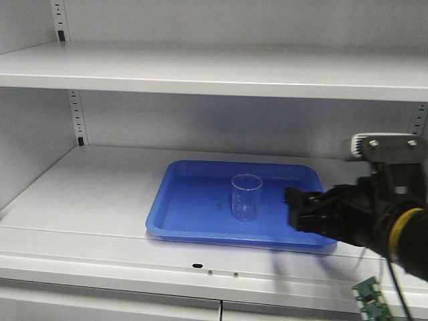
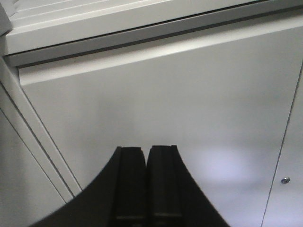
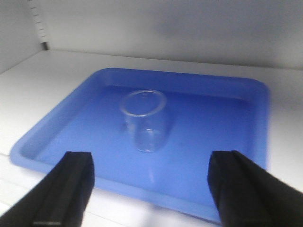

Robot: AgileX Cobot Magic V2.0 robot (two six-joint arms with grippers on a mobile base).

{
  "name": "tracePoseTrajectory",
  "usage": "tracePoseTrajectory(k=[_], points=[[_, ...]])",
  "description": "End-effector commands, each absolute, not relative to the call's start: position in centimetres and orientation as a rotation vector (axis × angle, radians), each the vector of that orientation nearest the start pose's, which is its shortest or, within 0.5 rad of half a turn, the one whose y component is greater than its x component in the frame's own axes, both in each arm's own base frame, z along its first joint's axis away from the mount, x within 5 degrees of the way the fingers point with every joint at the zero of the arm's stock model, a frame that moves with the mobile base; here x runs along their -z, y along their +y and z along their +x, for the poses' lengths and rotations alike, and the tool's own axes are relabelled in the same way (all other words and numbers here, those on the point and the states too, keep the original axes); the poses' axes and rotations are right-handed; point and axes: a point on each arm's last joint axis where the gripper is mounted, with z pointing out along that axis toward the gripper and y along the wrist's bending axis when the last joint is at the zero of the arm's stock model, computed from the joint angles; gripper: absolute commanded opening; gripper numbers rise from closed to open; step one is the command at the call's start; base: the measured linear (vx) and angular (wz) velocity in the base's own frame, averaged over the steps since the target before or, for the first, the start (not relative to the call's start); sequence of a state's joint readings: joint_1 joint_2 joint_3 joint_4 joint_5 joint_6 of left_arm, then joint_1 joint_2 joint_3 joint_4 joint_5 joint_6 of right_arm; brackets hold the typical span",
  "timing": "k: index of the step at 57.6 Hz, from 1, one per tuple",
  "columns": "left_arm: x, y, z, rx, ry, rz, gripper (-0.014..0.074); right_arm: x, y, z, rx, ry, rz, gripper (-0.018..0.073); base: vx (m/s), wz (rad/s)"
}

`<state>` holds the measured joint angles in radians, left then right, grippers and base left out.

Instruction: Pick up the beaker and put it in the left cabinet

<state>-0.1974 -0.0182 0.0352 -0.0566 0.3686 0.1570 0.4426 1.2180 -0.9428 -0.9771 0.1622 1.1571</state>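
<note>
The beaker (image 1: 246,196), small clear glass, stands upright in a blue tray (image 1: 187,221) on the middle shelf of the left cabinet (image 1: 87,194). It also shows in the right wrist view (image 3: 145,120), inside the tray (image 3: 222,118). My right gripper (image 1: 299,208) is open and empty, just right of the beaker over the tray's front right part; in its wrist view (image 3: 150,177) the jaws stand wide apart in front of the beaker. My left gripper (image 2: 146,156) is shut and empty, facing a plain grey cabinet door.
An upper shelf (image 1: 214,73) runs across above the tray. Perforated strips (image 1: 77,117) stand in the back corners. Below the shelf's front edge are closed doors (image 1: 134,304). A green circuit board (image 1: 366,297) hangs under my right arm.
</note>
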Motion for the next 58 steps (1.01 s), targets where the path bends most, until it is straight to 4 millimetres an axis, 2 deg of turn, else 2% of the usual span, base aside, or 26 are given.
tracePoseTrajectory(k=[1, 7, 16, 20, 23, 26, 35, 41, 58], points=[[-18.3, -1.2, 5.2, 0.092, 1.738, 0.276, -0.0006, -37.3, 9.4, 24.0, -0.286, 1.846, -0.084, 0.0489, 0.00, 0.00], [-18.3, -1.2, 5.2, 0.092, 1.738, 0.276, -0.0006, -37.7, 8.3, 22.4, -0.218, 1.913, -0.102, 0.0410, 0.00, 0.00], [-18.3, -1.2, 5.2, 0.092, 1.738, 0.276, -0.0006, -38.5, 7.3, 20.0, -0.089, 1.937, -0.297, 0.0230, 0.00, 0.00], [-18.3, -1.2, 5.2, 0.092, 1.738, 0.276, -0.0006, -38.4, 6.8, 19.1, -0.059, 1.907, -0.378, 0.0128, 0.00, 0.00], [-18.3, -1.2, 5.2, 0.092, 1.738, 0.276, -0.0006, -38.2, 6.2, 18.6, -0.072, 1.874, -0.374, 0.0066, 0.00, 0.00], [-18.3, -1.2, 5.2, 0.092, 1.738, 0.276, -0.0006, -37.1, 5.2, 17.9, -0.097, 1.835, -0.325, -0.0015, 0.00, 0.00], [-18.3, -1.2, 5.2, 0.092, 1.738, 0.276, -0.0006, -34.2, 2.6, 15.1, -0.129, 1.681, -0.139, -0.0011, 0.00, 0.00], [-18.3, -1.2, 5.2, 0.092, 1.738, 0.276, -0.0006, -32.0, 1.5, 13.1, -0.095, 1.624, -0.088, -0.0011, 0.00, 0.00], [-18.3, -1.2, 5.2, 0.092, 1.738, 0.276, -0.0006, -24.5, 0.0, 9.0, -0.002, 1.650, 0.009, -0.0008, 0.00, 0.00]])
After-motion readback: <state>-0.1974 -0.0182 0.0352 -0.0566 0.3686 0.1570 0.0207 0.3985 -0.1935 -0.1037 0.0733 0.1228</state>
